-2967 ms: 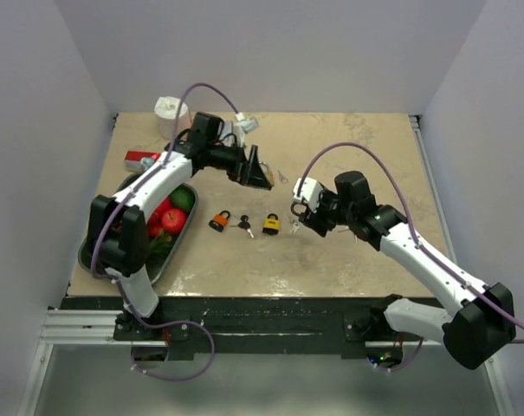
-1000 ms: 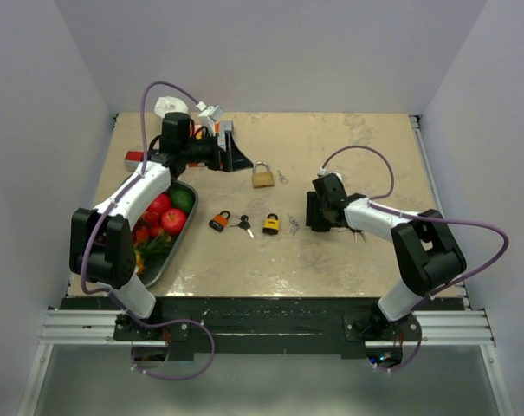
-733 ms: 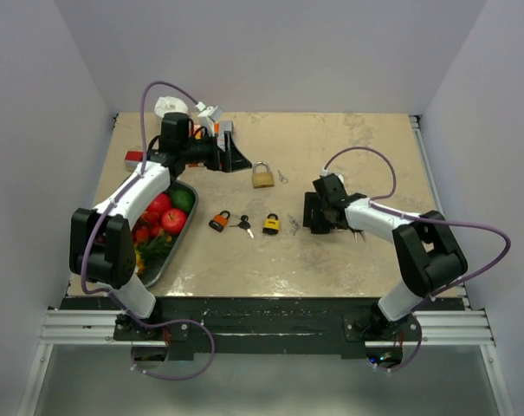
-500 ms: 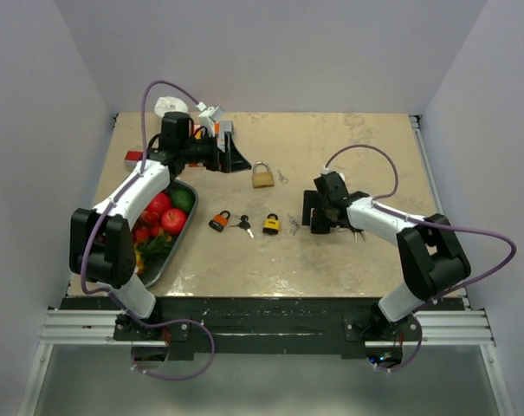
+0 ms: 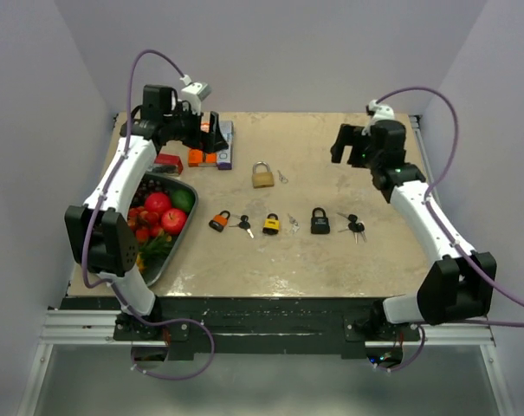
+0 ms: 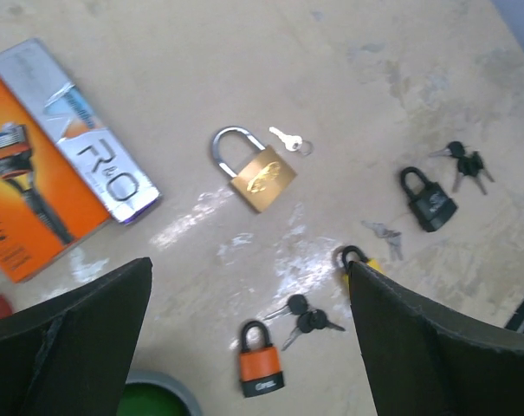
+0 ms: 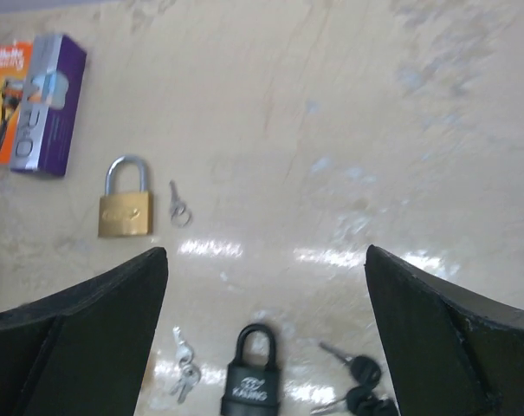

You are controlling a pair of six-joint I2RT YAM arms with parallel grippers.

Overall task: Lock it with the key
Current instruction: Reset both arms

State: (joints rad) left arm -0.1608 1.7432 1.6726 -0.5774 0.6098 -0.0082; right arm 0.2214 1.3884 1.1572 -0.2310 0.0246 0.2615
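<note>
Four padlocks lie on the table: brass (image 5: pixel 262 175), orange (image 5: pixel 219 220), yellow (image 5: pixel 271 224) and black (image 5: pixel 320 221). A small silver key (image 5: pixel 281 177) lies beside the brass one. Black keys (image 5: pixel 242 225) lie by the orange lock, silver keys (image 5: pixel 293 224) by the yellow one, and more black keys (image 5: pixel 355 227) right of the black one. My left gripper (image 5: pixel 214 137) is open and empty, raised at the far left. My right gripper (image 5: pixel 346 146) is open and empty, raised at the far right. The left wrist view shows the brass padlock (image 6: pixel 260 173) and the orange padlock (image 6: pixel 259 368). The right wrist view shows the black padlock (image 7: pixel 251 381).
An orange and purple razor box (image 5: pixel 211 146) lies under my left gripper. A grey tray (image 5: pixel 177 247) of fruit sits at the left edge, with a red item (image 5: pixel 168 161) behind it. White walls enclose the table on three sides.
Both arms have lifted and drawn back toward the far corners. My right gripper has left the table middle, uncovering the black padlock and black keys. The brass padlock stays put.
</note>
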